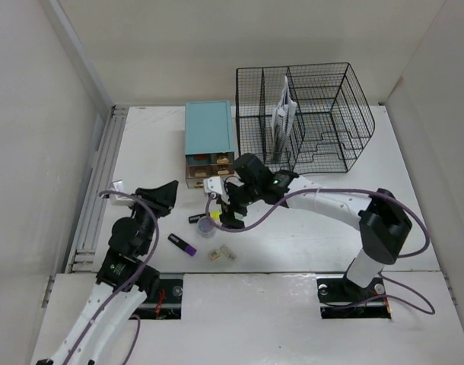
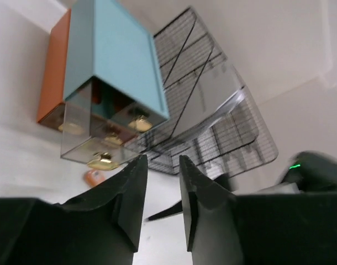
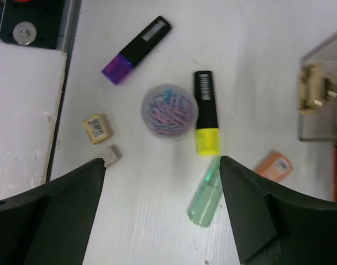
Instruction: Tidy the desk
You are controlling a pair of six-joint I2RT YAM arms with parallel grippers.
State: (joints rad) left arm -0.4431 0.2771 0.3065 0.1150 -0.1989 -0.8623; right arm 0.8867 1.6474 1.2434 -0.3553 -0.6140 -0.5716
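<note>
Desk (image 1: 316,236), highlighter labels (image 3: 203,88) (unreadable); right claw (image 3: 162,161) wide, left claw (image 2: 161,160) barely apart, both empty

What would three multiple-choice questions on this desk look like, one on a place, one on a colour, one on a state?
1. Where is the paper-clip tub?
A. beside the yellow highlighter
B. in a wire rack
C. in a drawer
2. What colour is the top of the drawer box?
A. red
B. teal
C. black
3. How is the right gripper?
A. open, empty
B. shut on a pen
C. shut on a clip
Answers: 1 A, they lie side by side on the desk; 2 B, as seen from above; 3 A, its fingers stand wide apart with nothing between them.
</note>
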